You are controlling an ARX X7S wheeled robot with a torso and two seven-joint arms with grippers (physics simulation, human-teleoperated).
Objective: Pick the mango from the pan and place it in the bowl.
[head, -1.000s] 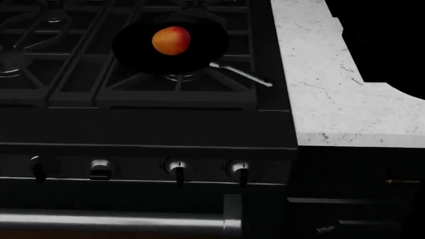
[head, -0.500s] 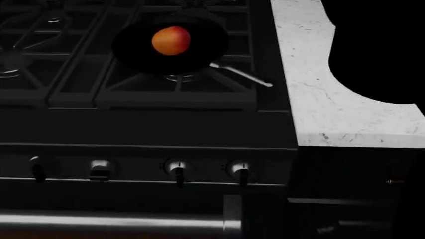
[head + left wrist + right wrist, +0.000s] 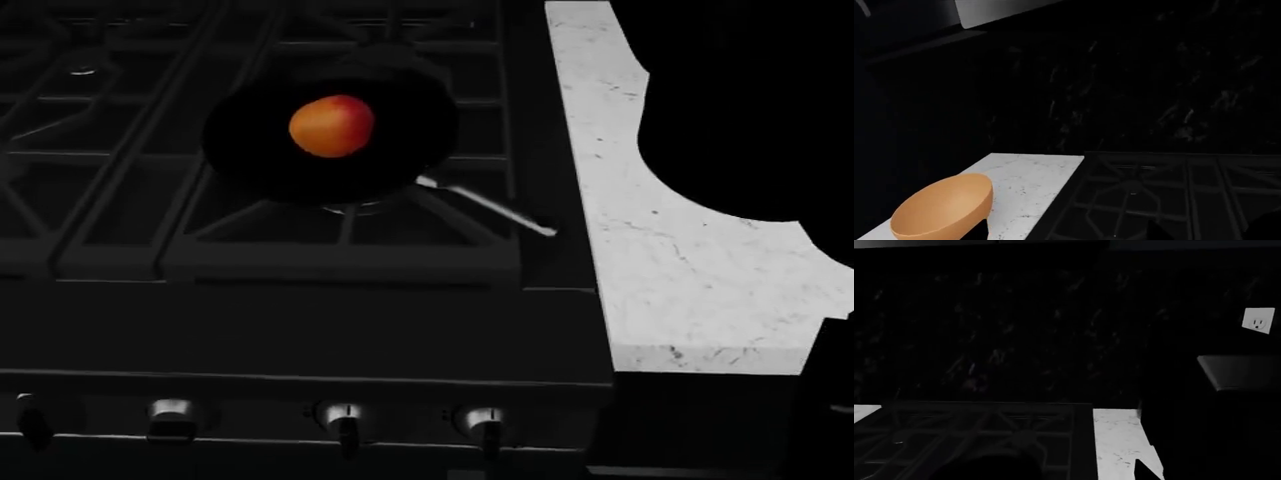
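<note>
The mango (image 3: 331, 126) lies inside the pan (image 3: 240, 140), a little off its middle, orange with a red blush along its upper right side. The pan sits on the grate of the stove (image 3: 267, 250) over a burner near the stove's right edge, and its thin silver-grey handle (image 3: 487, 205) runs out toward the front right, its tip ending close to the stove's border. Nothing touches the mango or the pan.

To the right of the stove lies the white marbled bench (image 3: 681, 260). A large black shape, probably part of the right arm, covers the bench's far right part in the head view; its pose cannot be made out, and no end effector shows there. A row of knobs (image 3: 340, 418) lines the stove's front panel.

The bowl (image 3: 941, 210) appears only in the left wrist view, tilted on a strip of white bench just beside the stove's other edge, well apart from the pan.

The right wrist view shows the grate, a strip of bench, a dark backsplash and a wall socket (image 3: 1258, 320). The left wrist view shows its end effector's dark fingertips wide apart at the bottom edge, so it is open.
</note>
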